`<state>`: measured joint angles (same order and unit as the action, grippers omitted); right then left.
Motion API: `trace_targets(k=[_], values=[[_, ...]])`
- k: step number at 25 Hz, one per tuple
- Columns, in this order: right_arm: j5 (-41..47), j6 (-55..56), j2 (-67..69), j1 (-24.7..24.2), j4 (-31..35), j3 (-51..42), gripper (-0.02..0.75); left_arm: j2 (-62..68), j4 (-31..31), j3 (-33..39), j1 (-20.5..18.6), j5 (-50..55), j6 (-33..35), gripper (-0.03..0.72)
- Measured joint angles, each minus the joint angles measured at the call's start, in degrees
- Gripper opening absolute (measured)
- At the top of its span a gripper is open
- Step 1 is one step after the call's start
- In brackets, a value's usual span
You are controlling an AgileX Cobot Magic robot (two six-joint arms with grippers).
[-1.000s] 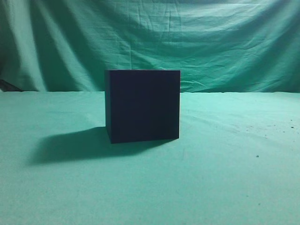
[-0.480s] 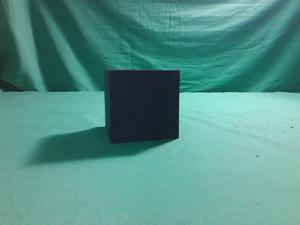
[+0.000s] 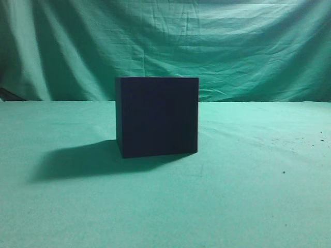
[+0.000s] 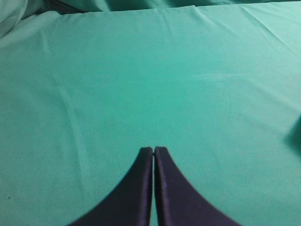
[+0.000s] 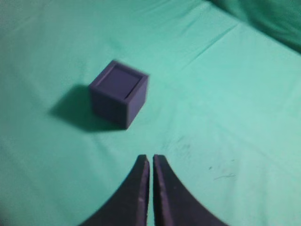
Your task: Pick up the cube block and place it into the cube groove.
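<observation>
The left gripper [image 4: 153, 151] shows only in its own wrist view: its two dark fingers are pressed together with a hairline gap between the tips, holding nothing, above bare green cloth [image 4: 141, 84]. A dark patch cuts into that view's right edge — too little of it shows to tell what it is.

In the exterior view, the cube groove [image 3: 157, 117] stands upright near the middle of the cloth-covered table [image 3: 248, 196], a large, nearly black box with plain flat sides, casting a shadow to its left. A wrinkled green backdrop [image 3: 232, 46] hangs behind it. Neither arm shows in this view, nor does the block.

The right wrist view shows the cube groove too — a dark purple box with a recessed top face inside a rim, resting on the cloth ahead and a little left of the right gripper [image 5: 151, 159]. The groove looks slightly blurred. This gripper's fingers are also closed together and empty, well apart from the groove. A few dark specks mark the cloth just beside the fingertips.
</observation>
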<state>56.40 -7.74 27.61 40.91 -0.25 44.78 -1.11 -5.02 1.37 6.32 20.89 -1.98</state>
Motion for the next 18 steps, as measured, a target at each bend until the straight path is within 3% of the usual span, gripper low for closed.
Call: trace_targets(k=[9,18], values=[[-24.28,-0.12,-15.05,-20.06,1.88,-18.53,0.000,0.00,0.00,0.00,0.00,0.00,0.00,0.000],[-33.45,-0.12,-27.16,-33.43,2.47,-36.91,0.000,0.00,0.00,0.00,0.00,0.00,0.00,0.000]])
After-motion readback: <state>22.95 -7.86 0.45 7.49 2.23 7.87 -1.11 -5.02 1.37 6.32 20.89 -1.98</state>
